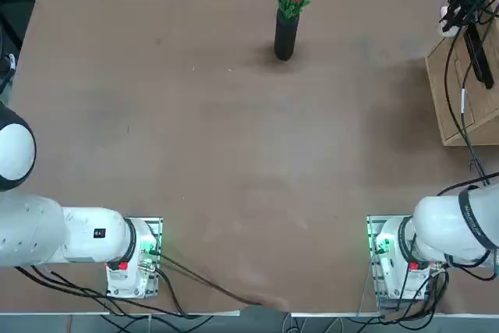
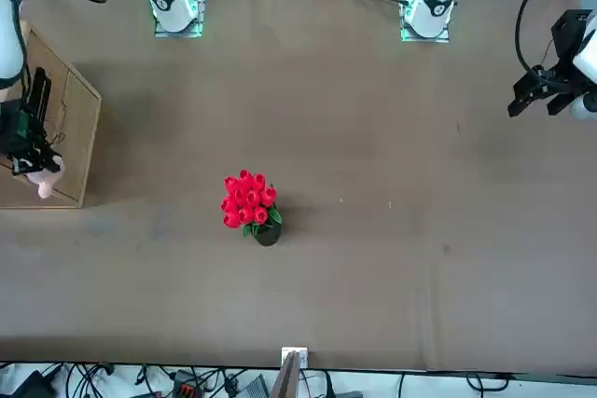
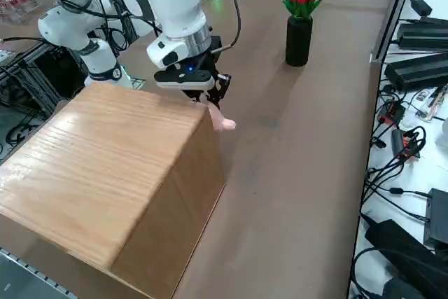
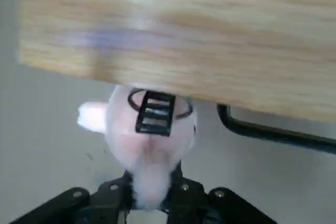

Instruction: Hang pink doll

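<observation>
The pink doll (image 4: 149, 140) is a small pale-pink plush with a black ring and buckle (image 4: 155, 112) at its top. My right gripper (image 4: 151, 184) is shut on its whitish lower end. The doll (image 3: 223, 123) hangs in the air against the upper corner of a wooden box (image 3: 105, 173), just under the gripper (image 3: 204, 94). From overhead, the gripper (image 1: 465, 4) and the doll (image 1: 447, 13) are at the table's far right edge. From across the table, the doll (image 2: 44, 174) shows below the gripper (image 2: 28, 142). A black curved bar (image 4: 252, 129) runs beside the doll under the box edge (image 4: 184, 30).
A black vase with red tulips (image 1: 286, 29) stands at the far middle of the table, well away from the box (image 1: 468, 91). Black cables trail over the box top. Open brown tabletop (image 1: 234, 154) lies between the vase and the arm bases.
</observation>
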`<state>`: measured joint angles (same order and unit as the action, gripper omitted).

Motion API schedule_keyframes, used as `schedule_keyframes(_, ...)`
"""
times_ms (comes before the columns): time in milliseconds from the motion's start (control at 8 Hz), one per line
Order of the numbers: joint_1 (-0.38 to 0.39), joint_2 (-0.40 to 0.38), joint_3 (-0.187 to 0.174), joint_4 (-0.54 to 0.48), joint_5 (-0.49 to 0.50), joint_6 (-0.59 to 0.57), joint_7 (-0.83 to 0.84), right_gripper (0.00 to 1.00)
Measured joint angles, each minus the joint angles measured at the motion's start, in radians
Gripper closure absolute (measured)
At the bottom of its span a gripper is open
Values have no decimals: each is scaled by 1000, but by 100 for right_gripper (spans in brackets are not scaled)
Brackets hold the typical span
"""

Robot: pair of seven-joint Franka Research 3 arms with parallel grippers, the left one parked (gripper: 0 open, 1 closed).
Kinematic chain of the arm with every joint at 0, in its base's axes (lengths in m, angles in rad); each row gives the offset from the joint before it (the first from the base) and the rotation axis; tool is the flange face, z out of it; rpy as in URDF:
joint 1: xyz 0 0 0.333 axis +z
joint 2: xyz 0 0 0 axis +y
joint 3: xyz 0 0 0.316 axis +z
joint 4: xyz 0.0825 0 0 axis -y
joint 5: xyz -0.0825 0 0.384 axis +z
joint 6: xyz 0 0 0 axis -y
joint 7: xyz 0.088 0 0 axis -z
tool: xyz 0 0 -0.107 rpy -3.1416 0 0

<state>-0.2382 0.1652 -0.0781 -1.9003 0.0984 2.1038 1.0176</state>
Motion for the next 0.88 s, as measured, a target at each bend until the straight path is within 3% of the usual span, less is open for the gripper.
schedule_keyframes(125,0,0,1,0,0,0,0,79)
schedule_keyframes(625,2,-5,14,13,0,-23,-10,3)
schedule_keyframes(875,7,-15,31,104,0,-196,-86,0)
